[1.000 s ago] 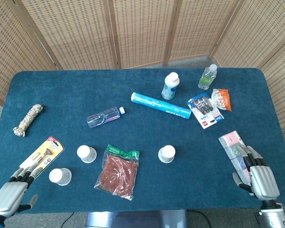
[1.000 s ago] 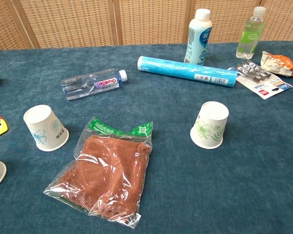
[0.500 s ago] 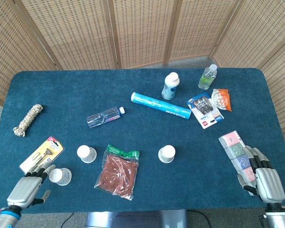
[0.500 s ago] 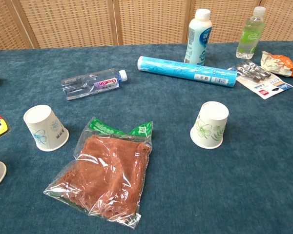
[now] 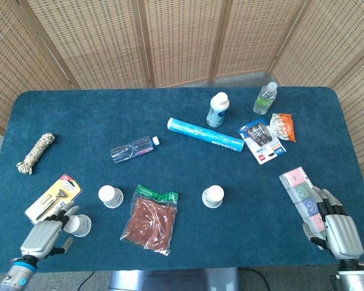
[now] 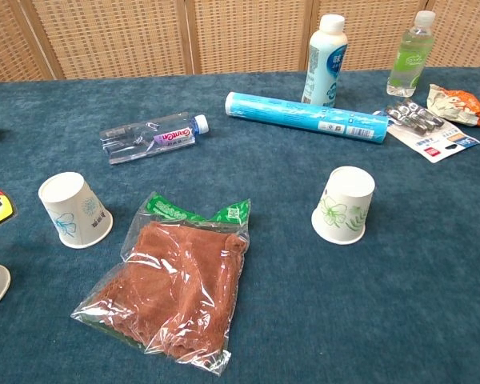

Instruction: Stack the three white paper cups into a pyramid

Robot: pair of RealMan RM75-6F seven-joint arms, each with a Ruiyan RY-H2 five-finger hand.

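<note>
Head view: my left hand (image 5: 43, 237) just beside near-left cup (image 5: 80, 225), fingers apart, holding nothing — my right hand (image 5: 338, 232) spread, empty, by worktop (image 5: 79, 115) edge.

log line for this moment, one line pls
phase: reach | left hand: fingers at nearest paper cup, no grip | right hand: idle, empty | other cups: apart, unstacked

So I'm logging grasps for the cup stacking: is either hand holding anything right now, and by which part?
Nothing is held. The left hand is open beside the nearest paper cup, and the right hand is open by the table edge.
</note>
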